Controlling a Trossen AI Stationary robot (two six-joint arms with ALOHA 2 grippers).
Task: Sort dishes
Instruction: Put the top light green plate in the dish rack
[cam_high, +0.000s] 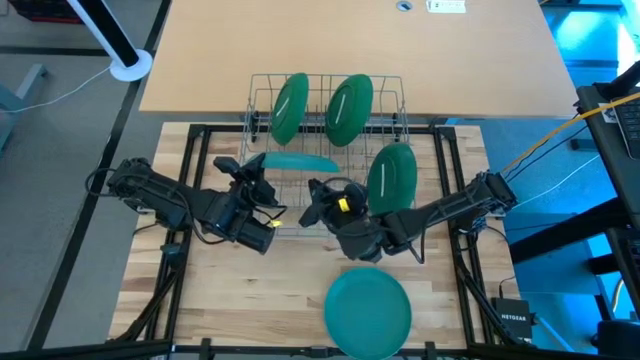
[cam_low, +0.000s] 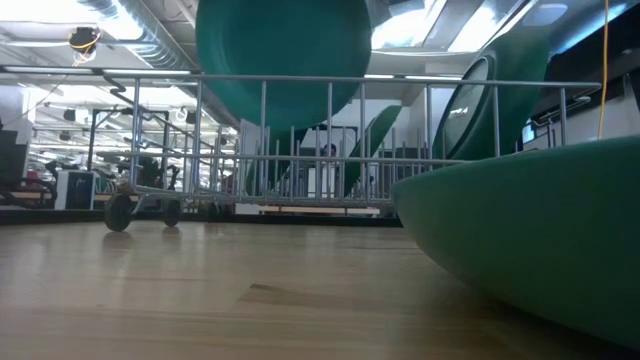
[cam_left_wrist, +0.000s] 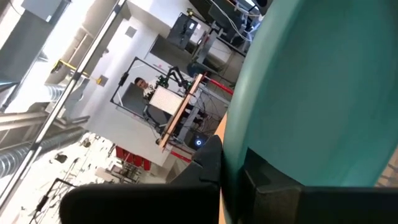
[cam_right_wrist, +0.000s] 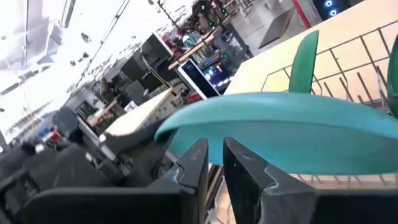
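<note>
Both arms are reached inward over mid-table; the left gripper (cam_high: 262, 178) is closed and the right gripper (cam_high: 318, 196) is slightly open.

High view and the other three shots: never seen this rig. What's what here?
Two dark robot arms work at a wooden table. The high view looks straight down, the low view looks level across the tabletop, and the other two come from a camera on each wrist. Three standing plates sit on edge in a wire rack. A flat plate lies on the table in front. The left gripper is shut on a teal plate above the rack. The right gripper is close beside that plate; whether it touches is unclear.
</note>
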